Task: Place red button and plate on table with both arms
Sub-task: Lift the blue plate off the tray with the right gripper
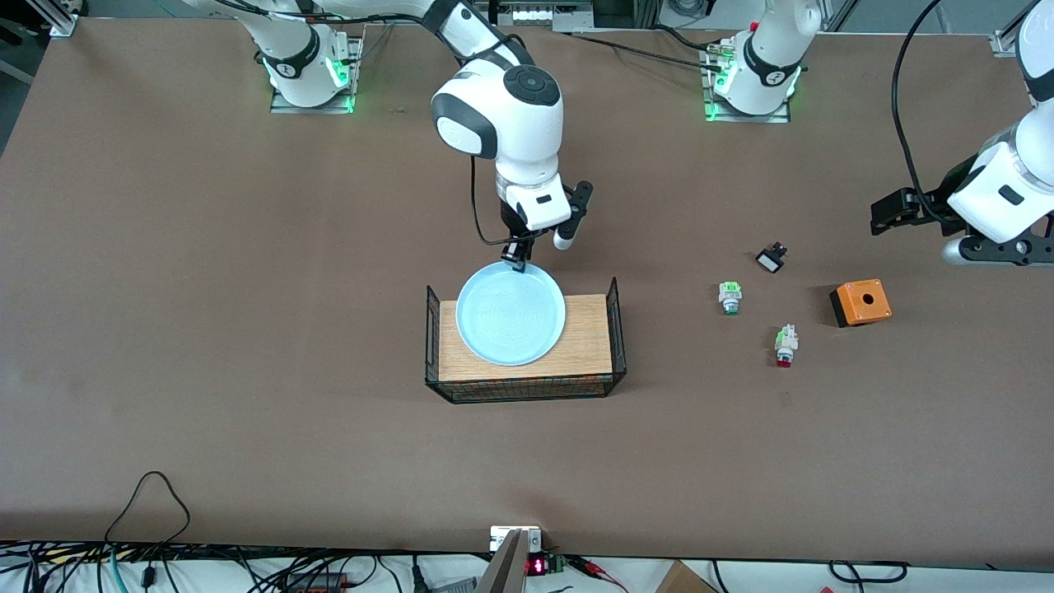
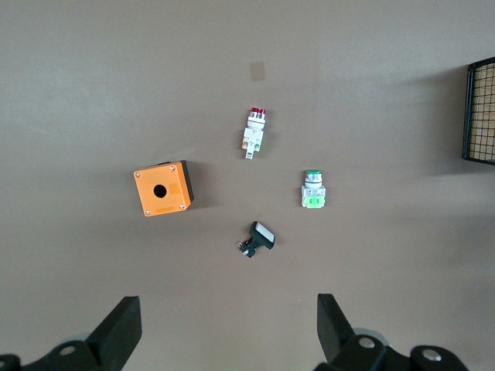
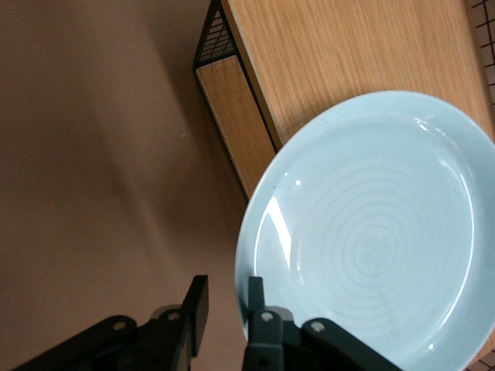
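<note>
Plate (image 1: 510,315), one only, lies on the wooden board (image 1: 586,333) in its wire frame (image 1: 616,329); from my seat, its rim is partly hidden by the right pincer (image 1: 518,261), whose fingers straddle that rim with a gap showing, so I cannot tell if they clamp it. My left pincer (image 2: 224,328) hangs spread apart over the tabletop (image 1: 206,288), fingers cut off at the frame edge. Below it: one orange box (image 2: 162,189), one red button (image 2: 254,133), one green switch (image 2: 312,189), one black part (image 2: 257,238).
</note>
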